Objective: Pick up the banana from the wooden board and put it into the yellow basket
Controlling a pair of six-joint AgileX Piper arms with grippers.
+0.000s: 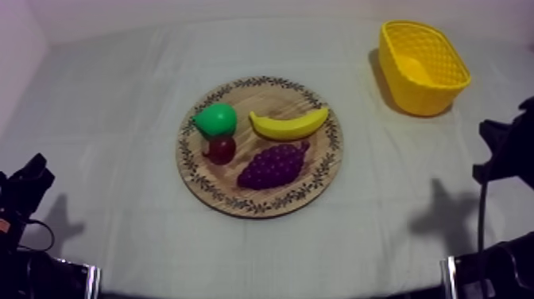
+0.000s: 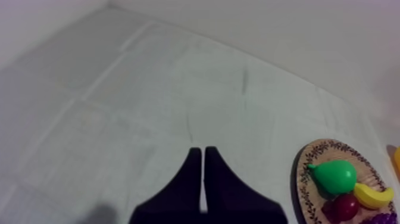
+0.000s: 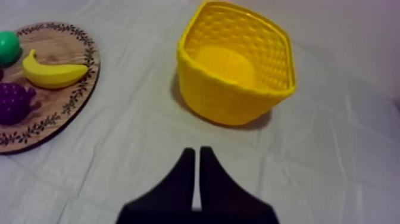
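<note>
The yellow banana [image 1: 289, 124] lies on the far right part of the round wooden board [image 1: 310, 183], beside a green pear [image 1: 215, 120], a small red fruit [image 1: 221, 149] and purple grapes [image 1: 272, 165]. The yellow basket [image 1: 422, 67] stands empty at the far right. My left gripper [image 1: 28, 181] rests low at the left, shut, its fingers [image 2: 199, 162] together over bare cloth, with the board [image 2: 309, 179] off to one side. My right gripper [image 1: 508, 147] sits at the right edge, shut, its fingers [image 3: 196, 159] meeting just before the basket [image 3: 235, 65]; the banana [image 3: 52, 74] lies off to the left on the board [image 3: 74, 98].
Grey-white cloth covers the table, with open room in front of the board and between board and basket. A pale wall rises behind the table.
</note>
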